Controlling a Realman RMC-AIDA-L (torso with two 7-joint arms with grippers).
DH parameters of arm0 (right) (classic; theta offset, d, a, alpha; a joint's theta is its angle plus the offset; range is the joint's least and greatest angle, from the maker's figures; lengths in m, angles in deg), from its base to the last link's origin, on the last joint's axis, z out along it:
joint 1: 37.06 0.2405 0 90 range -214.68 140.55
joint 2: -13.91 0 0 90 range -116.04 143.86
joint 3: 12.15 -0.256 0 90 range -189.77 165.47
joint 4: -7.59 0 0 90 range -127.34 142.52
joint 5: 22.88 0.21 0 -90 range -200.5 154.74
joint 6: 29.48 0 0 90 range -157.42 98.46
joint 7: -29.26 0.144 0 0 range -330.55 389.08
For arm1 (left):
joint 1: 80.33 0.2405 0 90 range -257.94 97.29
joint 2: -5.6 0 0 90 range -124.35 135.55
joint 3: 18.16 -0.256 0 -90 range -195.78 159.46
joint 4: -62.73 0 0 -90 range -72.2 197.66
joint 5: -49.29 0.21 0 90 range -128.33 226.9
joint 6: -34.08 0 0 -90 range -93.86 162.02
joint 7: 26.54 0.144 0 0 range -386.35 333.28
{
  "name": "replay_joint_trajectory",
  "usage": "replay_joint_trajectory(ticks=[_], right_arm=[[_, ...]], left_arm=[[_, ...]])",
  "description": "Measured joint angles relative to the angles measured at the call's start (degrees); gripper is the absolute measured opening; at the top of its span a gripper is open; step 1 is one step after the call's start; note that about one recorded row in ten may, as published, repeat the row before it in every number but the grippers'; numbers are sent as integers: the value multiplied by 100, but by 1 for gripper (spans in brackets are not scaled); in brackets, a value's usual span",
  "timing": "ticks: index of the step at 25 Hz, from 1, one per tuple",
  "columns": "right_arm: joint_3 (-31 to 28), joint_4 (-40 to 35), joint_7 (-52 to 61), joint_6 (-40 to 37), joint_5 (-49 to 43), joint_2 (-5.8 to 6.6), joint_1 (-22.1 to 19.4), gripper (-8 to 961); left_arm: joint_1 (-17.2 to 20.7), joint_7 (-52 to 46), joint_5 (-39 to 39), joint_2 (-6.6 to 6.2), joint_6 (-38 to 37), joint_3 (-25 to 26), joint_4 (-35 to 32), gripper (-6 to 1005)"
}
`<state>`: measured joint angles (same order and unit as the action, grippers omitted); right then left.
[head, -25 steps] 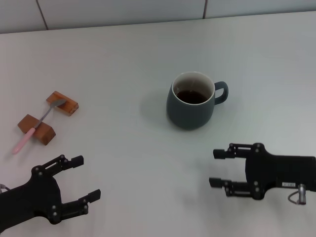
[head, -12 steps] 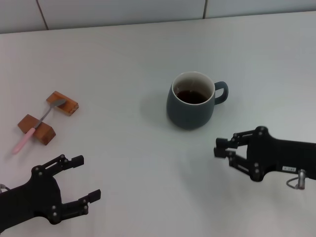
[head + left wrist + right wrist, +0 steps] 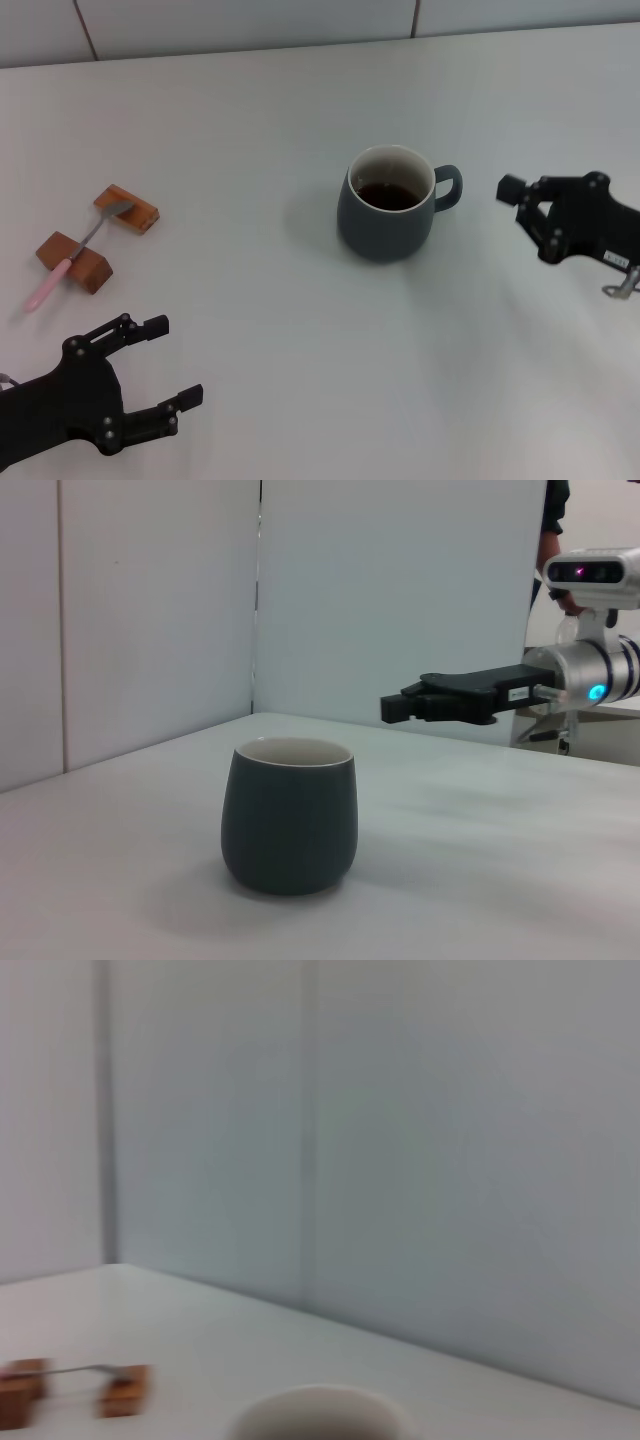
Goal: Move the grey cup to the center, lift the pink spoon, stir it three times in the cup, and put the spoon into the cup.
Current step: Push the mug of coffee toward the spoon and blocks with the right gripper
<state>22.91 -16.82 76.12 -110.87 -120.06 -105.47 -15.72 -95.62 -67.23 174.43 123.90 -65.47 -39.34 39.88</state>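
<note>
The grey cup (image 3: 388, 215) stands right of the table's middle, with dark liquid inside and its handle (image 3: 450, 187) turned toward my right side. It also shows as a rounded mug (image 3: 289, 815). The pink spoon (image 3: 72, 253) lies at the far left, bridged over two wooden blocks (image 3: 127, 208). My right gripper (image 3: 515, 205) hovers just right of the handle, apart from it and turned on edge, nearly closed and empty. My left gripper (image 3: 175, 360) rests open near the front left corner, holding nothing. In the right wrist view only the cup's rim (image 3: 315, 1408), the spoon and the wooden blocks appear.
A second wooden block (image 3: 75, 262) supports the spoon's handle end. White panels (image 3: 250, 20) wall off the table's far edge. The right arm's gripper (image 3: 400, 702) is seen beyond the cup in the left wrist view.
My right gripper has travelled from the front right up toward the far right, rotating on edge, and now sits beside the cup's handle. The left gripper, cup and spoon have not moved.
</note>
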Motion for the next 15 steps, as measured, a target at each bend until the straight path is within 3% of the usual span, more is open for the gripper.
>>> replay_joint_trajectory(ticks=[6,15], right_arm=[[80,174,-249,835,226,-6,251,32],[860,389,-482,1495,164,8,535,31]], left_arm=[[0,0,-3,0,-4,33,0,820],[0,0,-7,0,-12,62,0,816]])
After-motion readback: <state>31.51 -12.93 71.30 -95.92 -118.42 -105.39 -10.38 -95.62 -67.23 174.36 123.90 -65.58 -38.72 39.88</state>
